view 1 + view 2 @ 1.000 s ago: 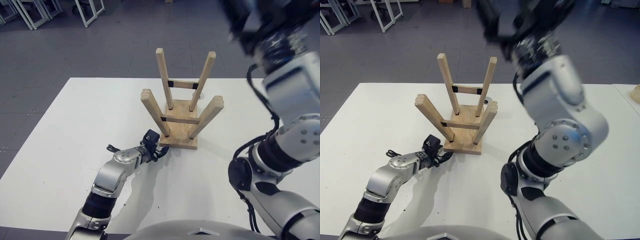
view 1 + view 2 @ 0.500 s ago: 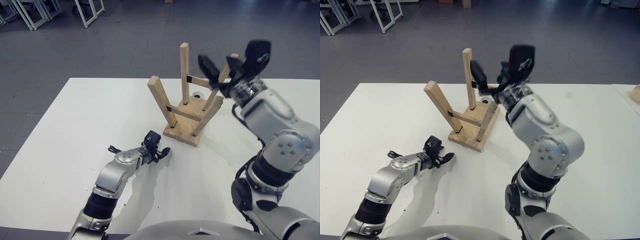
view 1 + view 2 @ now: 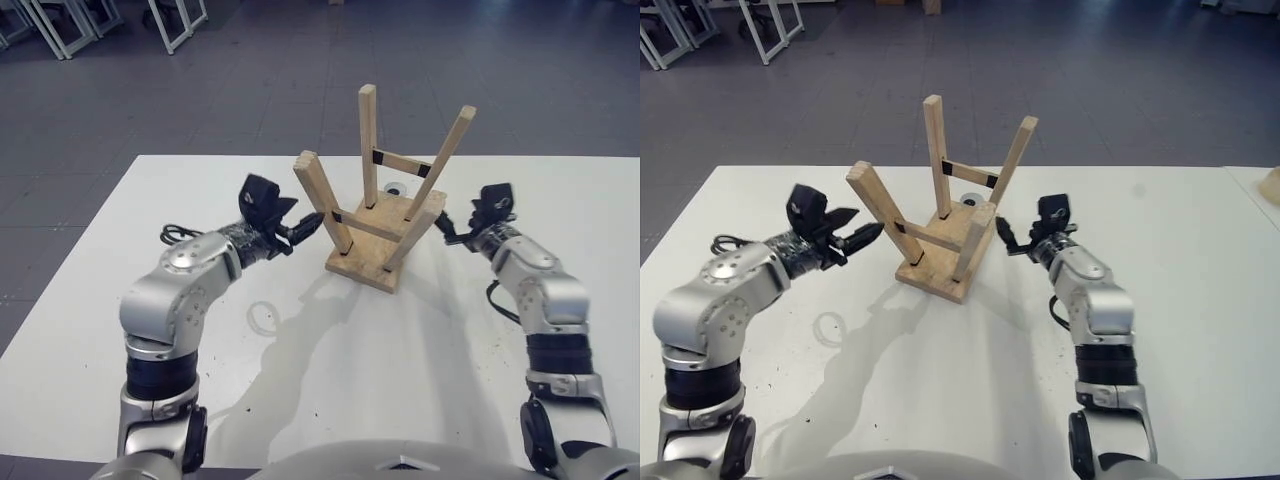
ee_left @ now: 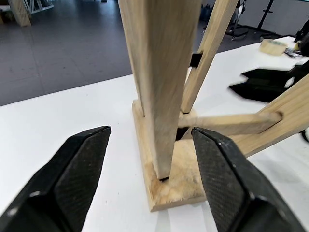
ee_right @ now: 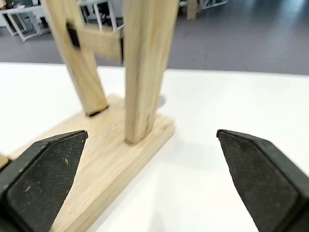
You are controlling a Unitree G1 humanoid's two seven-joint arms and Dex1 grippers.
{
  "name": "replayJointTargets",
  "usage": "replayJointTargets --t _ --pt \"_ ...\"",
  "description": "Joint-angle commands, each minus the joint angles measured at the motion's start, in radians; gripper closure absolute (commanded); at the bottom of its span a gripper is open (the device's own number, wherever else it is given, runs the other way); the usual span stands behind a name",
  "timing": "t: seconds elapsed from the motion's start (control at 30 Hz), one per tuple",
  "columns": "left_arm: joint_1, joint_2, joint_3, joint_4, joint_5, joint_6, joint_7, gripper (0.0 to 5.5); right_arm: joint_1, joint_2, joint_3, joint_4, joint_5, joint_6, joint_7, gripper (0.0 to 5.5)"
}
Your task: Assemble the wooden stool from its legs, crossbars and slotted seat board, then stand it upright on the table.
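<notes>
The stool (image 3: 383, 218) is sitting upside down mid-table (image 3: 400, 350), legs pointing up. The left gripper (image 3: 305, 226) is hovering half open beside its left leg, gripping nothing; the right gripper (image 3: 450, 228) is gaping empty beside the right leg.

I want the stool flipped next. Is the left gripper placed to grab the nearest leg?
Probably yes. The left gripper is open, and the leg stands just ahead of it, lined up with the gap between its fingers. Nothing lies between gripper and leg.
</notes>
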Motion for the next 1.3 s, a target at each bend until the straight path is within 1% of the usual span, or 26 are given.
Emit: replayJointTargets --t 0.03,0.1,0.2,0.33,0.47,0.57,0.7,0.8,0.87,0.93,1.0,1.07,1.17,1.23,1.3 --pt "-0.093 0.073 0.086 -0.015 -0.098 0.043 -0.054 2.39 -0.027 0.056 0.071 0.143 -0.055 -0.117 0.042 0.57" --pt "-0.134 0.105 0.116 -0.008 -0.129 0.053 -0.062 2.39 -0.015 0.073 0.095 0.187 -0.076 -0.15 0.053 0.57" --pt "-0.203 0.148 0.134 0.036 -0.127 0.039 -0.043 2.39 0.036 0.062 0.079 0.169 -0.083 -0.166 0.056 0.57" --pt "-0.359 0.074 0.105 0.158 -0.094 -0.058 0.022 2.39 0.115 0.032 0.077 0.117 -0.085 -0.156 0.079 0.57" --pt "-0.492 -0.028 0.059 0.382 -0.066 -0.183 0.028 2.39 0.136 0.039 0.1 0.087 -0.094 -0.144 0.091 0.57" --pt "-0.505 -0.072 0.022 0.536 -0.023 -0.254 0.022 2.39 0.133 0.047 0.115 0.079 -0.1 -0.141 0.095 0.57" --pt "-0.481 -0.093 -0.021 0.653 0.025 -0.306 0.009 2.39 0.148 0.058 0.123 0.043 -0.101 -0.128 0.089 0.57" --pt "-0.498 -0.111 0.021 0.626 -0.012 -0.309 0.019 2.39 0.147 0.061 0.117 0.022 -0.1 -0.116 0.081 0.57" --pt "-0.558 -0.117 0.105 0.607 -0.074 -0.318 0.047 2.39 0.141 0.062 0.112 0.018 -0.101 -0.112 0.076 0.57" --pt "-0.599 -0.1 0.157 0.612 -0.099 -0.323 0.069 2.39 0.14 0.063 0.112 0.012 -0.102 -0.108 0.073 0.57" --pt "-0.592 -0.091 0.172 0.628 -0.11 -0.309 0.069 2.39 0.146 0.064 0.114 0.003 -0.102 -0.103 0.071 0.57" --pt "-0.536 -0.1 0.139 0.628 -0.094 -0.3 0.064 2.39 0.15 0.065 0.116 -0.006 -0.102 -0.099 0.07 0.57" --pt "-0.328 -0.157 -0.011 0.562 -0.044 -0.261 0.066 2.39 0.148 0.058 0.108 -0.016 -0.097 -0.09 0.07 0.57" --pt "-0.179 -0.17 -0.126 0.537 0.011 -0.259 0.065 2.39 0.143 0.055 0.095 -0.022 -0.093 -0.084 0.065 0.57" --pt "-0.121 -0.173 -0.149 0.518 0.03 -0.257 0.077 2.39 0.139 0.056 0.088 -0.028 -0.092 -0.077 0.062 0.57"
